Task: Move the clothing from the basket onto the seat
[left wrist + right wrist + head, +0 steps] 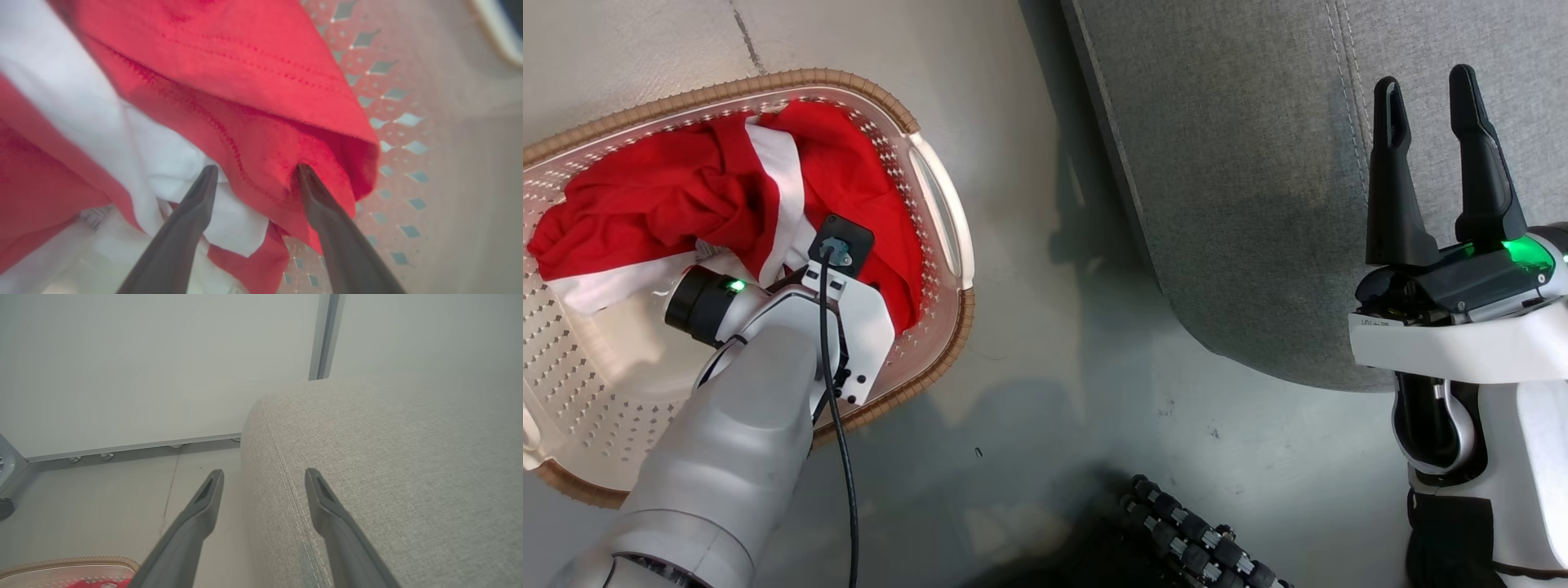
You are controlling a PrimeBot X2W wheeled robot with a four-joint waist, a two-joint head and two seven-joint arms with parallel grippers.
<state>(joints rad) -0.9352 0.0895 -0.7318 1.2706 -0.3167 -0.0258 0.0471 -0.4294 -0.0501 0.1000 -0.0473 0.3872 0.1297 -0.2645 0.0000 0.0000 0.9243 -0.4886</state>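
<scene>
The clothing [253, 81] lay bunched in the basket [392, 122]. A red fold and a white band sat between the left fingers [192, 216], which stood wide, tips touching the fabric. The right fingers [335, 522], wide and empty, straddled the seat [408, 457] at its stitched edge.

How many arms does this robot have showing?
2. The left arm reaches into the basket, onto the clothing; the right arm hangs over the seat.
</scene>
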